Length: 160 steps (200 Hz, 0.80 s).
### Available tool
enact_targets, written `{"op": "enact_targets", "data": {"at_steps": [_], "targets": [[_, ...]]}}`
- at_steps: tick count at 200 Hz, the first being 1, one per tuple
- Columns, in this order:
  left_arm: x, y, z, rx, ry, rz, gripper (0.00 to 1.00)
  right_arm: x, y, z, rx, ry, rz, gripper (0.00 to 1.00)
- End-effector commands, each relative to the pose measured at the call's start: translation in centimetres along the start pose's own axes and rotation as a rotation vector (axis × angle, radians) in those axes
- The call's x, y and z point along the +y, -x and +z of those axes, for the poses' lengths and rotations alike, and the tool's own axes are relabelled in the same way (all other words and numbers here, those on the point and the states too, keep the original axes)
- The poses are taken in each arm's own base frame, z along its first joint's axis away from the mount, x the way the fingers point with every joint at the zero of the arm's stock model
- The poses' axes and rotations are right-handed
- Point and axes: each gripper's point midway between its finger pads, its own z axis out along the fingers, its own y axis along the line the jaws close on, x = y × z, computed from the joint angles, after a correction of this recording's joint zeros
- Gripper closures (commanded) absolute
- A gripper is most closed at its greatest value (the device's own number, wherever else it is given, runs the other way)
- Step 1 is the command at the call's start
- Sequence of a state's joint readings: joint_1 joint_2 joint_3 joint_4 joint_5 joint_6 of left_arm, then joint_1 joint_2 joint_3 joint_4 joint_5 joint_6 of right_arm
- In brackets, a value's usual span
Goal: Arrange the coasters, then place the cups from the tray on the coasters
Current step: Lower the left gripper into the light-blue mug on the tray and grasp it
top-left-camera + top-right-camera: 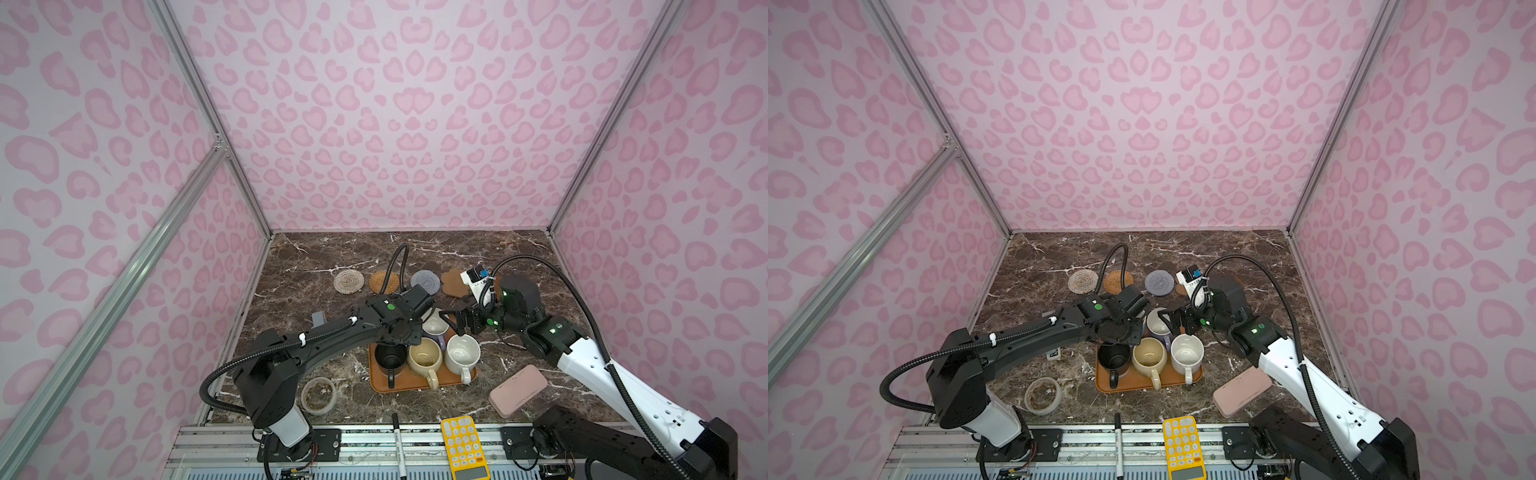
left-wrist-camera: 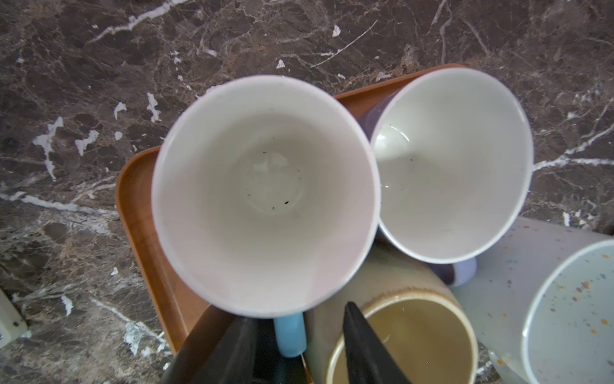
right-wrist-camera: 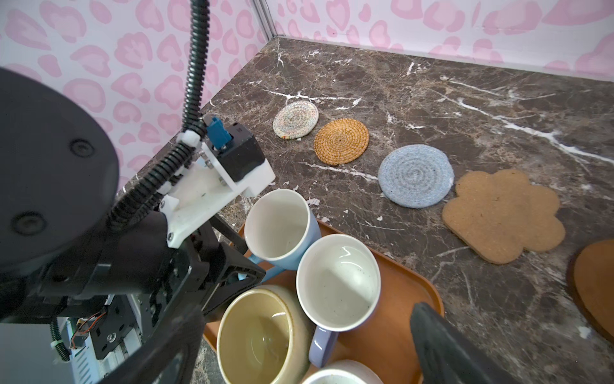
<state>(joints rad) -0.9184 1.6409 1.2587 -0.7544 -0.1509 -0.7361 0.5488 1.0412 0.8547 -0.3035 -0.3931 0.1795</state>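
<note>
My left gripper [image 2: 297, 319] has a finger on each side of the handle of the light blue mug [image 2: 265, 196]; I cannot tell if it pinches yet; my right gripper [image 1: 466, 322] hangs wide open and empty. The mug stands upright at a back corner of the tray [image 2: 139, 212], touching the lavender mug [image 2: 455, 166]; lifted by that thin handle it could tip, slip, or bump its neighbour; it is blue outside, white inside, with tiny dark specks.

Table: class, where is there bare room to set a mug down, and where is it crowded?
Free: the marble strip between coasters and back wall; the corner between cream coaster and left wall. Crowded: the tray, mugs packed together.
</note>
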Motion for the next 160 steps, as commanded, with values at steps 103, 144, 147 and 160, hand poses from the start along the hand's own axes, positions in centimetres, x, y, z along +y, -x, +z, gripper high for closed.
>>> {"op": "enact_targets", "data": {"at_steps": [103,144,147,160], "targets": [[0.2,0.2,1.8,0.013,0.118,0.005,0.62,-0.6,0.3,0.0,-0.024,-0.037,-0.005,0.01],[0.2,0.5,2.1,-0.004,0.129,-0.006,0.72,-0.8,0.4,0.0,-0.027,-0.046,0.004,0.02],[0.1,0.5,2.2,-0.004,0.129,-0.007,0.72,-0.8,0.4,0.0,-0.028,-0.046,0.003,0.01],[0.2,0.4,2.5,-0.001,0.135,-0.004,0.72,-0.9,0.5,0.0,-0.031,-0.053,0.004,0.01]]}}
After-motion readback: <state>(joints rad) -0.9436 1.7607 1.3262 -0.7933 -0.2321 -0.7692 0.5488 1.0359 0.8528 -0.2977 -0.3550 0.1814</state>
